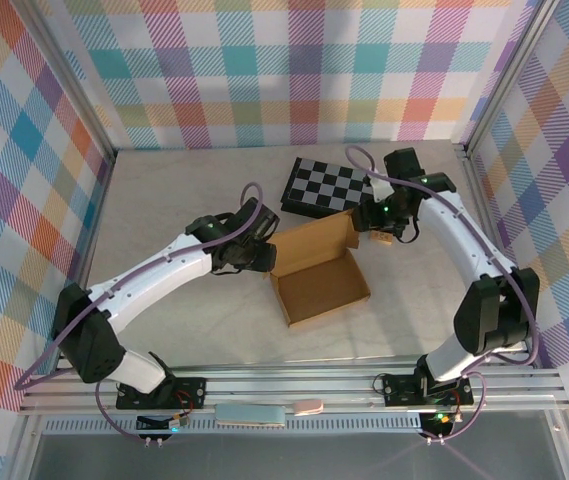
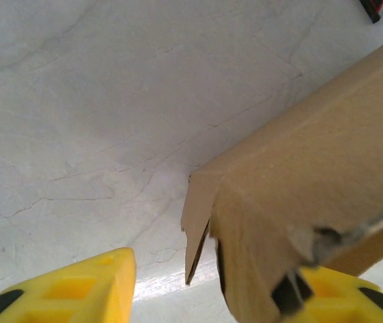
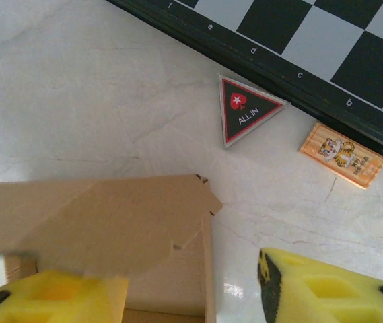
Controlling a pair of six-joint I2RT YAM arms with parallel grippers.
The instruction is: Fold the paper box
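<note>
Pale marbled stone-look covers the table (image 1: pixel 164 330), walled in by bright plaid panels. The paper box (image 1: pixel 319 280), brown cardboard, lies near the middle of the table as an open tray, with its lid panel standing up along the side toward the far edge. Beyond it, toward the far edge and right of centre, sits a black-and-grey checkered board (image 1: pixel 329 185), close to the lid but apart from it.

The left gripper (image 2: pixel 215 269) is at the box's left wall. Its yellow fingers are spread apart, and a folded cardboard flap lies against one of them. The right gripper (image 3: pixel 194 272) is at the box's far right corner, jaws also parted. A lid flap covers one finger and the other is clear over bare table.

Between the box and the board's near side lie a triangular "ALL IN" chip (image 3: pixel 245 116) and, beside it, a small orange tile (image 3: pixel 342 163).
</note>
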